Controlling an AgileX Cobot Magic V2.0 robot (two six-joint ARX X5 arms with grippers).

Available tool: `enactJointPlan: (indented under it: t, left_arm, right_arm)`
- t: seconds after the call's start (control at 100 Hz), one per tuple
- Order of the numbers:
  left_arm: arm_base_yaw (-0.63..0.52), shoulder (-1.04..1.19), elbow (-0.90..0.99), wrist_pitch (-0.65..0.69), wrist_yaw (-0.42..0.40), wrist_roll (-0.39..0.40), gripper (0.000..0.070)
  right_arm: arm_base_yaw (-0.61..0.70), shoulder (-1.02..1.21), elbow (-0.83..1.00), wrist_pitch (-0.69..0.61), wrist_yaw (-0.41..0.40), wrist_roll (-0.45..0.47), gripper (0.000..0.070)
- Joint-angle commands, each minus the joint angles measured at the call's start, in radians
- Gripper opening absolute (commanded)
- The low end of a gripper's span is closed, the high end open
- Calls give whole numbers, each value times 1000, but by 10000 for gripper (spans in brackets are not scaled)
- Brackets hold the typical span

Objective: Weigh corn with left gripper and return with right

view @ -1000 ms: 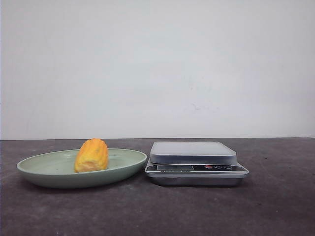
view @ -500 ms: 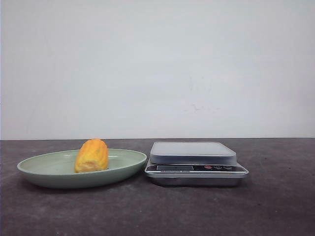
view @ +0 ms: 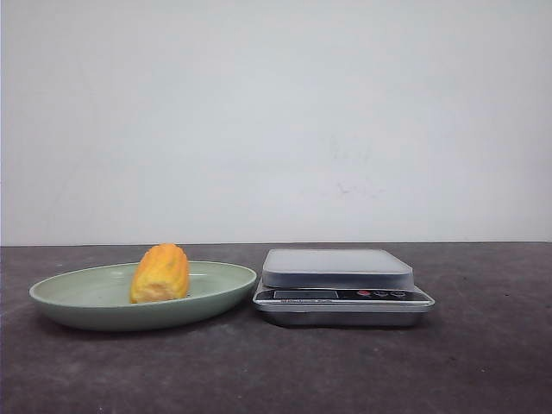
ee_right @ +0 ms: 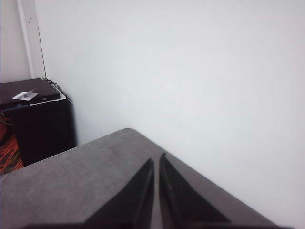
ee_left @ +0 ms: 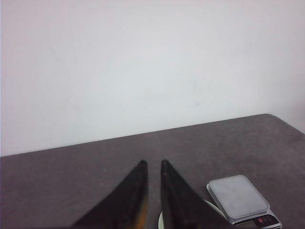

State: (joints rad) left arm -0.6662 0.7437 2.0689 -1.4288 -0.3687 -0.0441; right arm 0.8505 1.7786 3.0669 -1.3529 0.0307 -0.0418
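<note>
In the front view the corn (view: 160, 272), a stubby yellow-orange cob, lies on the pale green plate (view: 78, 302) at the left. The silver scale (view: 338, 269) stands just right of the plate with nothing on its platform. Neither gripper shows in the front view. In the left wrist view my left gripper (ee_left: 153, 163) hangs above the table with only a narrow slit between its dark fingers and nothing held; the scale (ee_left: 238, 195) lies off to one side, beside a sliver of the plate's rim (ee_left: 210, 204). My right gripper (ee_right: 157, 158) is shut and holds nothing, over a table corner.
A dark cabinet (ee_right: 33, 119) with orange cables stands beyond the table corner in the right wrist view. A plain white wall runs behind the table. Bare dark tabletop (view: 483, 345) lies right of the scale.
</note>
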Motion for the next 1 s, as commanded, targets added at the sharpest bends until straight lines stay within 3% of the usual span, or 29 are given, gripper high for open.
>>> enactJointPlan:
  t: [0.0,0.19,0.38,0.69,0.99]
  left_arm:
    - [-8,1,21,-57,-10,-2,0]
    - [-8,0,21,-57,-10,-2,0]
    - [-8,0,18,-57,-23,-1,0]
    - [-8,0,17,-57,-35,-3,0]
    - [-8,0,17,-57,-31,-80,0]
  right_arm:
    - [10,-30,-55,-104,8,-8,11]
    - [7,-256,-462,-103,131,-19,11]
    - [-4,-458,-854,-76,154,-19,11]
    - [-2,-893,-1428,426,151,-31,11]
    - [-2,-1199,-1796,567,161,-52,11]
